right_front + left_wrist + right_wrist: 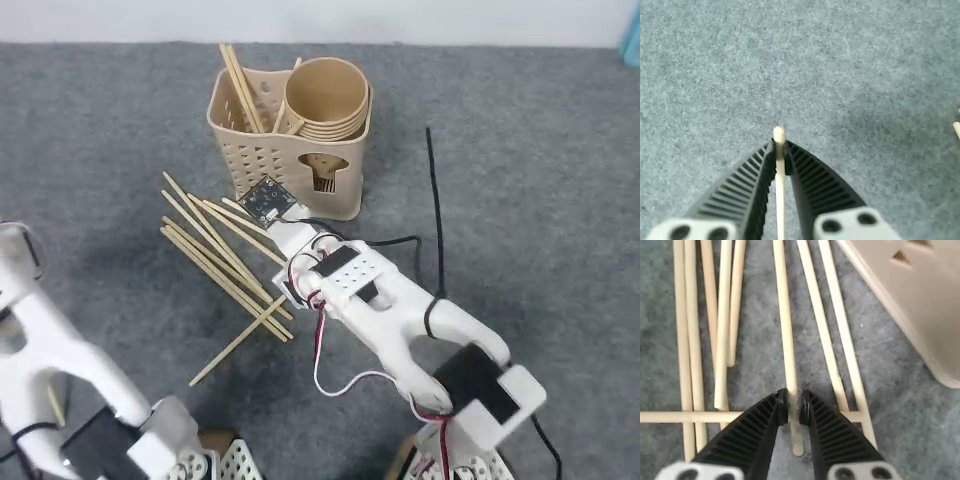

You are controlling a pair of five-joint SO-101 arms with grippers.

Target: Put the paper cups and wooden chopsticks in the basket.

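Nearest the viewer, two white robot arms rise from the near edge of a grey carpet (540, 200). The left arm (60, 370) sits low in the near left corner. The black ridged jaws of the left gripper (779, 146) are closed on a single chopstick (779, 134). Its blunt tip pokes out just past the fingertips, above bare carpet.

The right arm (400, 310) extends from the near right toward the centre. The right gripper (793, 402) is low among a scatter of loose chopsticks (222, 262), with its jaws pinched on a middle chopstick (786, 340) close to that stick's end. Other sticks lie just beside it on both sides, and one lies crosswise by the fingertips. It is not possible to tell whether the pinched stick is off the carpet.

Just beyond the scatter stands the beige perforated basket (250, 150), upright. A stack of paper cups (327, 95) sits inside it, and a few standing chopsticks (240, 80) lean beside the cups.

The cups look finished, so the step in hand appears to be gathering chopsticks. The next move likely calls for lifting the pinched stick clear of its neighbours without dragging them. The stick would then need tipping upright, carrying over the basket's open side and releasing.
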